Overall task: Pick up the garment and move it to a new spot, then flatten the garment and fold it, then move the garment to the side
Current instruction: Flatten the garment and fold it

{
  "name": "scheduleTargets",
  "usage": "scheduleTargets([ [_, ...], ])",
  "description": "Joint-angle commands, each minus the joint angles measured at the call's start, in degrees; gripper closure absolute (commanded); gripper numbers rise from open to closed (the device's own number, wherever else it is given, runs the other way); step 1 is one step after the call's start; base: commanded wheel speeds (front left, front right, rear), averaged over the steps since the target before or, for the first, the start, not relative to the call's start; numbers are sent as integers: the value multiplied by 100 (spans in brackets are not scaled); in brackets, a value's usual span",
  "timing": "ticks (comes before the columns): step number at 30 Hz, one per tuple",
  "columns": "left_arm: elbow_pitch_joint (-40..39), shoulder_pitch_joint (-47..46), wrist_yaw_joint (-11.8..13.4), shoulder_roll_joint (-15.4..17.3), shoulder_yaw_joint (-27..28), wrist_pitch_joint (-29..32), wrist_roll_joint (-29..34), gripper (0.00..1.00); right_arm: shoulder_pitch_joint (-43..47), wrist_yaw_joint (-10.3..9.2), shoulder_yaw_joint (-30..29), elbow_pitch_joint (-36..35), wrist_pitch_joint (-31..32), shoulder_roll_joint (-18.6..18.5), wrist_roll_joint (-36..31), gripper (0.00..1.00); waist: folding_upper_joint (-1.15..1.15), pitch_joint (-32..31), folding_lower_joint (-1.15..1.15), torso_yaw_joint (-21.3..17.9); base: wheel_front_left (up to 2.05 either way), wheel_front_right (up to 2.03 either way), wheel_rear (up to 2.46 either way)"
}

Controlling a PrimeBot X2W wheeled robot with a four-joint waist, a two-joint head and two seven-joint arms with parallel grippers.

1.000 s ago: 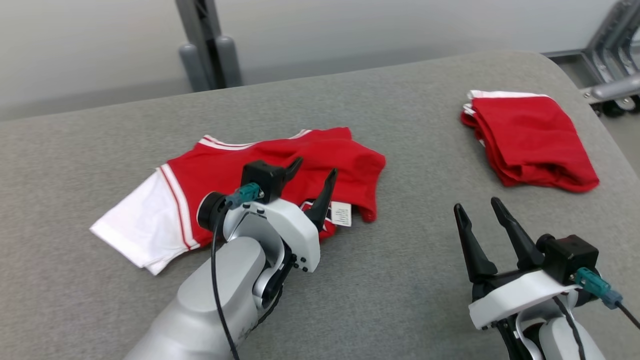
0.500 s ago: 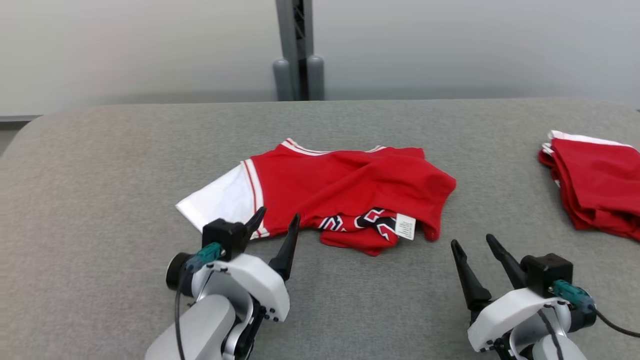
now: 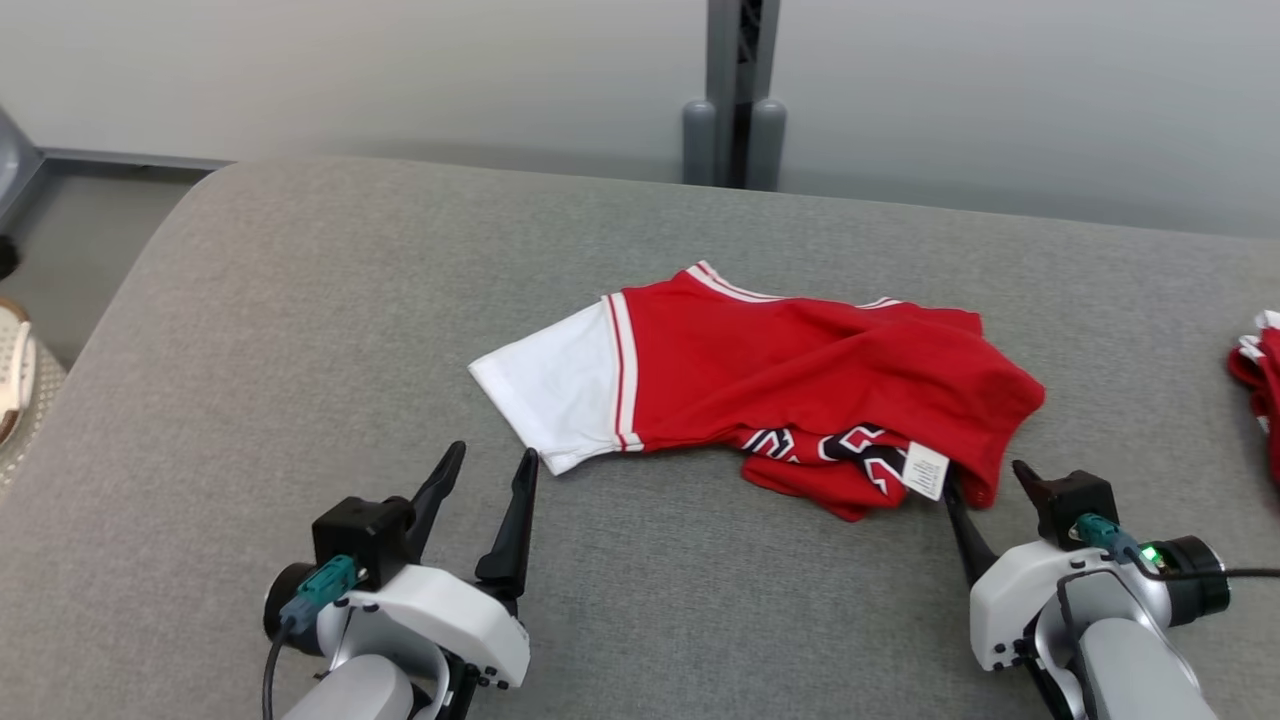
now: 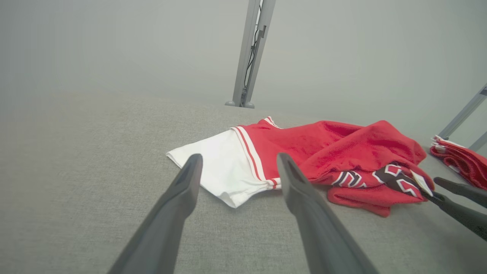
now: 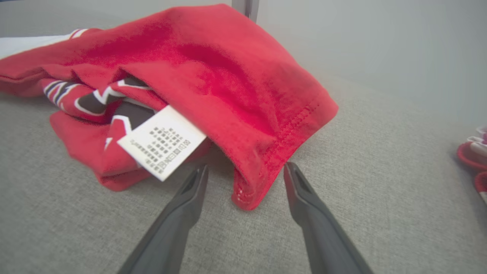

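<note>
A red garment (image 3: 800,370) with one white sleeve lies crumpled near the middle of a grey padded table (image 3: 300,330), its sleeve pointing toward the robot's left. The head view takes in the whole scene. The left gripper (image 3: 493,452) has its fingers spread and empty, just short of the sleeve's corner. The right gripper (image 3: 985,480) is at the garment's near right edge.

The right wrist view gives the close detail. Its two fingers stand apart, released, with a stitched red hem corner hanging between them. A white care label (image 5: 163,146) sits just beside the left finger, over black and white lettering on a fold tucked beneath the top layer.

The left wrist view adds a low side look at the garment's rumpled, raised folds. A second folded red garment (image 4: 456,160) lies well apart, beyond them.
</note>
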Motion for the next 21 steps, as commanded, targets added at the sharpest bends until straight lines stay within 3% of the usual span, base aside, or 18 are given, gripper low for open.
scheduleTargets([
  [1, -116, 87, 74, 70, 48, -16, 59, 0, -109, -1, -96, 119, -60, -39, -128, 0, 0, 62, 0, 136, 0, 0, 0],
  [5, -467, 253, 233, 238, 126, -21, 88, 0, -354, -1, -387, 599, -197, -40, -439, 0, 0, 86, 0, 250, 0, 0, 0],
  [6, -592, 334, 294, 301, 153, -21, 74, 0, -459, -1, -455, 792, -278, -36, -487, 54, 0, 83, 0, 274, 0, 0, 0],
  [7, -642, 362, 331, 332, 178, -22, 57, 0, -511, -1, -471, 880, -323, -38, -497, 65, 0, 80, 0, 273, 0, 0, 0],
  [9, -726, 428, 382, 353, 224, -24, 21, 0, -580, -1, -499, 1020, -394, -40, -530, 100, 0, 80, 0, 237, 0, 0, 0],
  [14, -876, 545, 465, 423, 349, -33, -30, 0, -733, -1, -533, 1220, -570, -39, -616, 100, 0, 83, 0, 17, 0, 0, 0],
  [21, -1033, 664, 505, 458, 429, -42, -18, 0, -482, -1, -816, 461, -755, -102, -1126, 100, 0, 80, 0, -506, 0, 0, 0],
])
